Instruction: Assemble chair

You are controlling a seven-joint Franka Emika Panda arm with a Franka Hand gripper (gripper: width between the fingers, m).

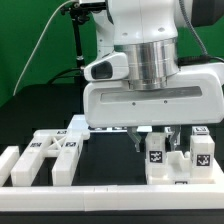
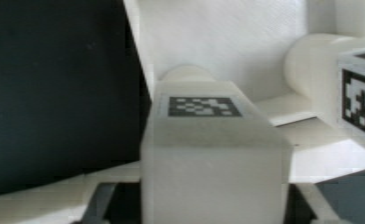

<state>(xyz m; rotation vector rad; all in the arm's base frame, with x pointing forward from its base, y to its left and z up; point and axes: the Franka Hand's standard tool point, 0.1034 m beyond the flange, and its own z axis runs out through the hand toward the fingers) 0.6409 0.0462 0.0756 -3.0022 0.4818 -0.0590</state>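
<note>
Chunky matte-white chair parts (image 1: 52, 155) with black-and-white square tags, we see flat notched blocks at lower left of the frame, upright blocks at lower right, claw (image 1: 158, 146) straddling a tagged post (image 2: 205, 140) there, we cannot tell whether it grips, glossy rounded arm (image 1: 150, 40) above.

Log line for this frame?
pincer: low at chair parts, exterior view's right | tagged part: centred in wrist view | grip: unclear | other parts: exterior view's left
</note>
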